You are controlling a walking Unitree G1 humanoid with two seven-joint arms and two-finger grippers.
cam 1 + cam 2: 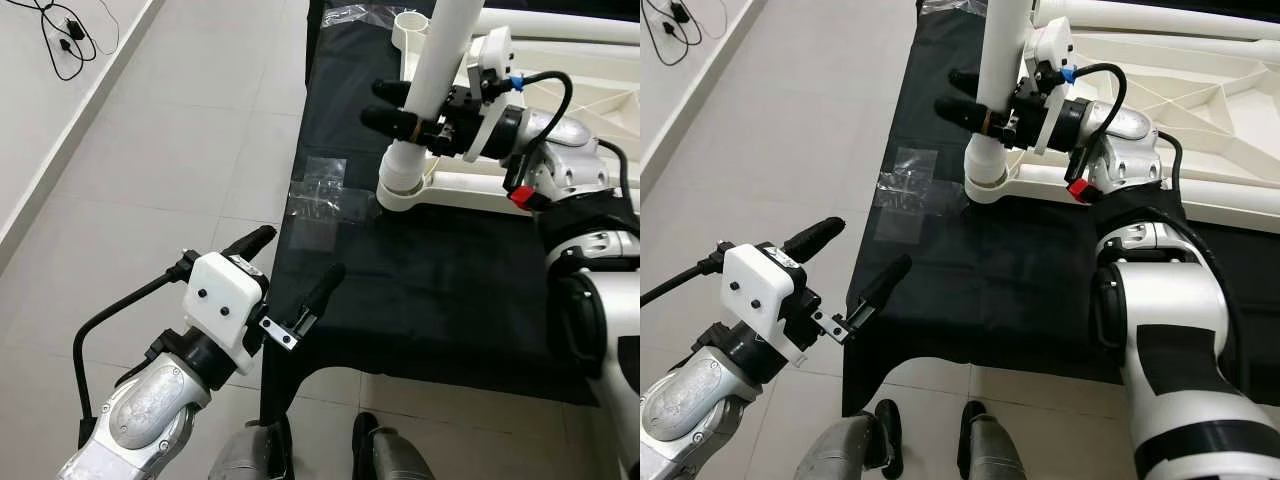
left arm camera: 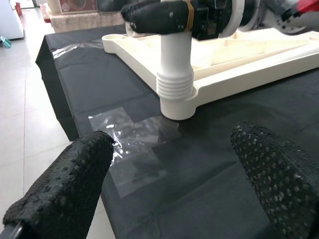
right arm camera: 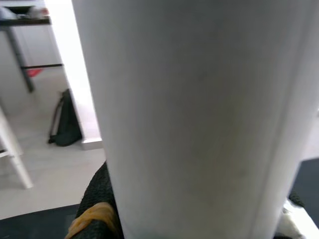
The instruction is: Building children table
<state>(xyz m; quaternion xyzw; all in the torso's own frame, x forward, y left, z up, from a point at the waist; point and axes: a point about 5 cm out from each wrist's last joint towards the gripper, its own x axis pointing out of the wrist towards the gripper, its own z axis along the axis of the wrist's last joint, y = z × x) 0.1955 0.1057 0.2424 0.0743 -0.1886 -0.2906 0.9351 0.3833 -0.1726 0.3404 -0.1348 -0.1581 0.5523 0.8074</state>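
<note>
Standing upright in a corner socket of the cream plastic table frame [image 1: 560, 185], the white plastic tube leg [image 1: 432, 80] is being held by the right tool [image 1: 412, 108], whose two black fingers are clamped around the tube a little above its ribbed lower end. The ribbed collar is sitting in the round socket at the frame's near-left corner, as the left wrist view is showing [image 2: 175, 89]. Whether the leg is seated to full depth cannot be told.

The frame is lying upside down, ribs upward, on the black cloth-covered tabletop [image 1: 420, 290]. A second socket [image 1: 412, 25] at the far-left corner is showing as an open ring with no leg in it. Long white pieces are lying along the far side of the frame; whether they are spare legs cannot be told.

The left tool [image 1: 297, 275] is hovering above the near-left edge of the tabletop, its fingers wide apart and holding nothing. Clear plastic wrapping [image 1: 318, 195] is lying flat on the cloth just beside the socket in use.

Judged progress: the assembly is at an early stage. One leg is being fitted; at least one further socket is awaiting a leg, and the frame is yet to be turned onto its legs.
</note>
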